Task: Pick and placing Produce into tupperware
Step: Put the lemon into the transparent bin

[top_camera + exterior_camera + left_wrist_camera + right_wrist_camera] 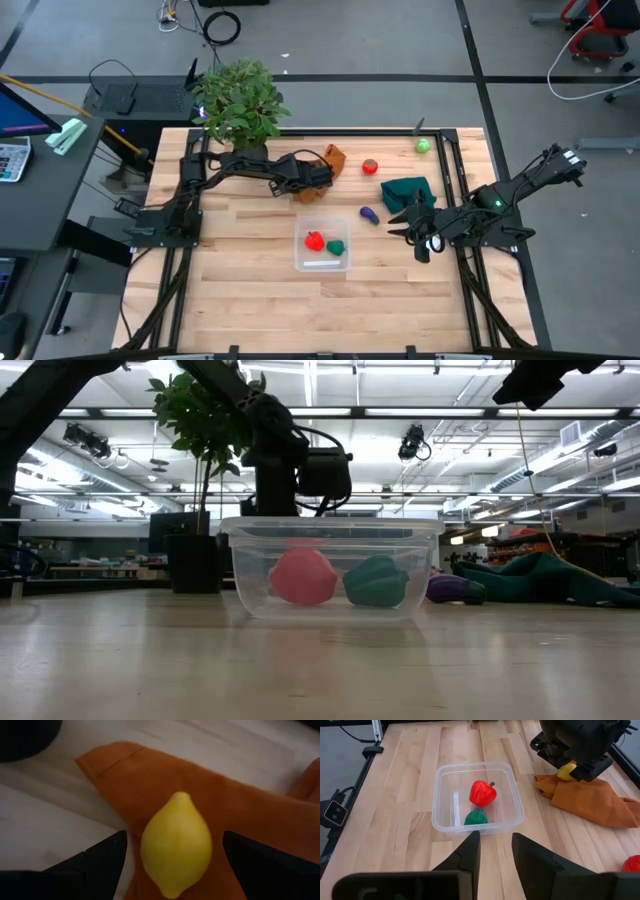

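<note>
A yellow lemon (pixel 176 845) lies on an orange cloth (pixel 240 815) at the table's far middle. My left gripper (pixel 172 862) is open and slants down over it. Its two fingers stand on either side of the lemon with a gap on each side. In the right wrist view the lemon (pixel 566 771) peeks out under that gripper. The clear tupperware (pixel 322 262) stands mid-table, with a red piece (pixel 315 240) and a green piece (pixel 336 246) resting on its floor. My right gripper (pixel 496 851) hangs nearly closed above the table, right of the box, with nothing in it.
A purple piece (pixel 369 214), a red piece (pixel 371 167) and a light green piece (pixel 423 146) lie on the bare wood to the right of the box and behind it. A dark green cloth (pixel 408 192) lies crumpled at right. A potted plant (pixel 240 100) stands at the far left.
</note>
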Action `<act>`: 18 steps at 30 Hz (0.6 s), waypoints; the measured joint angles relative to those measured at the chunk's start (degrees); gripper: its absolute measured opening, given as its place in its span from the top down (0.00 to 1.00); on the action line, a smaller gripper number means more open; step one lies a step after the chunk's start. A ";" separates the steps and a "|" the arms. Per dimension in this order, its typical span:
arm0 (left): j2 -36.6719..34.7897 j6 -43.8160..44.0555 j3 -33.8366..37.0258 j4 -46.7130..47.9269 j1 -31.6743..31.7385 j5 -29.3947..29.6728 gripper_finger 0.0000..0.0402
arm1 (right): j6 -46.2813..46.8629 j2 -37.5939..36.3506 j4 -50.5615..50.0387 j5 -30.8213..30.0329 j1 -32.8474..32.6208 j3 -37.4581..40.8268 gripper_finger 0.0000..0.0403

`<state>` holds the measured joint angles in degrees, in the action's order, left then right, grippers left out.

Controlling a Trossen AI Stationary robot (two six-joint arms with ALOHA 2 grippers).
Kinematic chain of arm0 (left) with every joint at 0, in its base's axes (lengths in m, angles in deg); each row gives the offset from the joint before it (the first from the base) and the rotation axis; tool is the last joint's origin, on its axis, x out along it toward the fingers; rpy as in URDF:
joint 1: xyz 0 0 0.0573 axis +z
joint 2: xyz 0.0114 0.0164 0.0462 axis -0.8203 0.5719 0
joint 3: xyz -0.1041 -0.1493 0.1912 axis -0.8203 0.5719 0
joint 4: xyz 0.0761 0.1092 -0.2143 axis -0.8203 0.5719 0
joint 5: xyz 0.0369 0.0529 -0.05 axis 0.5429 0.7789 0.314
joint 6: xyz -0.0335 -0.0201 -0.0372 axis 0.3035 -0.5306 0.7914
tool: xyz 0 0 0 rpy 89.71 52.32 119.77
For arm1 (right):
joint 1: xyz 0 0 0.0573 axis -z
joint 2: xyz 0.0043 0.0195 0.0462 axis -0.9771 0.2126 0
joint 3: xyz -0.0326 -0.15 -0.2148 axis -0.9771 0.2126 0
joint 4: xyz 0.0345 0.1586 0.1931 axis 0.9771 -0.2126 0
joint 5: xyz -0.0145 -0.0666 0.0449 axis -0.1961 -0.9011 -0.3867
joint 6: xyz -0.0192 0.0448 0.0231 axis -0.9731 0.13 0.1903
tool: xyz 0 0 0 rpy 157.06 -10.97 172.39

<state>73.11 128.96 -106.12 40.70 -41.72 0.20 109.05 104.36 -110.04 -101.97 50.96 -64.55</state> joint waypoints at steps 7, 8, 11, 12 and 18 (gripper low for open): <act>0.90 0.01 -0.04 -0.57 0.02 -1.11 0.17 | 0.09 -0.01 -0.02 -0.02 0.00 0.00 0.81; 1.05 0.00 -0.02 -0.41 0.01 -1.18 0.17 | 0.09 0.01 -0.02 -0.02 0.00 0.00 0.81; 1.08 0.02 0.01 -0.49 0.05 -1.11 0.20 | 0.08 0.00 -0.12 -0.02 0.00 0.00 0.81; 1.08 0.02 0.01 -0.52 0.05 -1.13 0.22 | 0.09 0.01 -0.11 -0.02 0.00 0.00 0.81; 1.08 0.04 0.01 -0.37 0.05 -1.10 0.32 | 0.09 -0.01 -0.13 -0.02 0.00 0.00 0.81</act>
<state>74.19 129.01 -106.11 40.34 -41.67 -0.90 109.14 104.35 -110.17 -101.99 50.96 -64.55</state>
